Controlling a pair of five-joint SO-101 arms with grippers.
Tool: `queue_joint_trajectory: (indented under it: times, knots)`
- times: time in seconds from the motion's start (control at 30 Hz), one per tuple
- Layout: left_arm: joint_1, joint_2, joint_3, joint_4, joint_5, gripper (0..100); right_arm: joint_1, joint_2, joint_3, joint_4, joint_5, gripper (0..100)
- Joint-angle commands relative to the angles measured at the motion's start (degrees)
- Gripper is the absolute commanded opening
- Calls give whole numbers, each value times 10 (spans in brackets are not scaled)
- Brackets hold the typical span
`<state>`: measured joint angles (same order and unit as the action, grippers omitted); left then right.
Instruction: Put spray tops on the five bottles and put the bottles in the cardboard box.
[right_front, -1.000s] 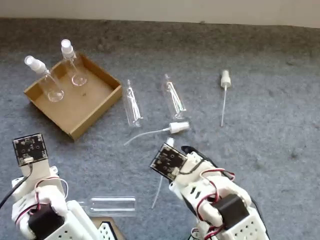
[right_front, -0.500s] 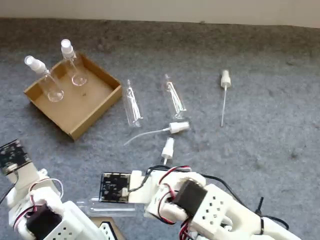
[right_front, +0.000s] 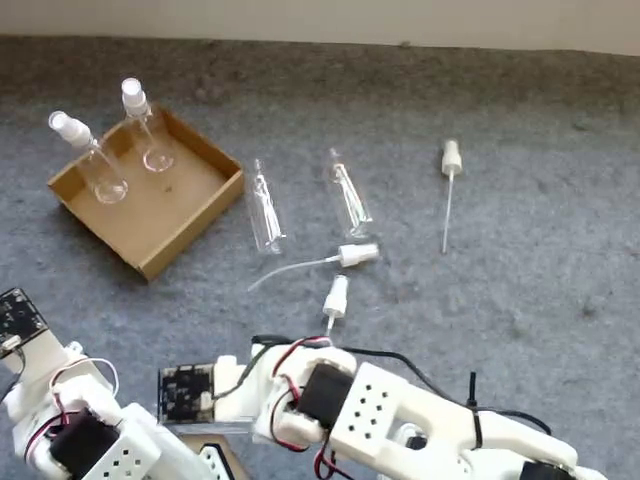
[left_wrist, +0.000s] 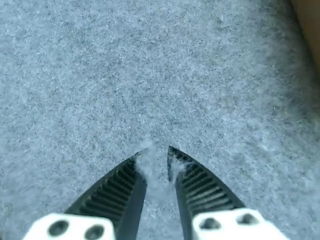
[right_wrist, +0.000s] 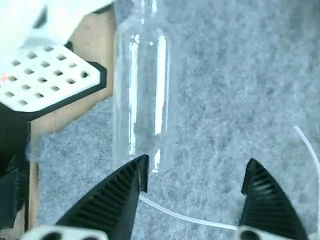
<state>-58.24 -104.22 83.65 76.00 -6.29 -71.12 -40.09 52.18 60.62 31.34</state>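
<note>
near edge: right gripper (right_wrist: 197, 167) swung left in the last second, wide open and empty, just short of the lying bottle (right_wrist: 142, 90), probably lining up a grasp. left gripper (left_wrist: 154, 152) shut, empty. farther: three loose spray tops (right_front: 338, 295), two bare bottles (right_front: 263, 208). far left: two capped bottles (right_front: 100, 165) in cardboard box (right_front: 190, 235).

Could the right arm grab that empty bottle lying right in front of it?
Probably yes: the right gripper is open, the bottle lies just ahead, slightly to one side, and nothing blocks it.
</note>
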Motion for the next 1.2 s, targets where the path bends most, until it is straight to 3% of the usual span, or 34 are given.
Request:
queue_joint_trajectory:
  times: [0.0,0.47,0.7,1.17]
  knots:
    - [-8,-6,-1,-21,41,8,-41,7,-5,-13,-7,293]
    - [-15,-6,3,-25,42,8,-53,11,84,-155,-122,293]
    - [-135,-6,0,-29,42,8,-54,11,90,-155,-189,293]
    - [-175,-6,0,-29,42,8,-62,12,92,-158,-236,292]
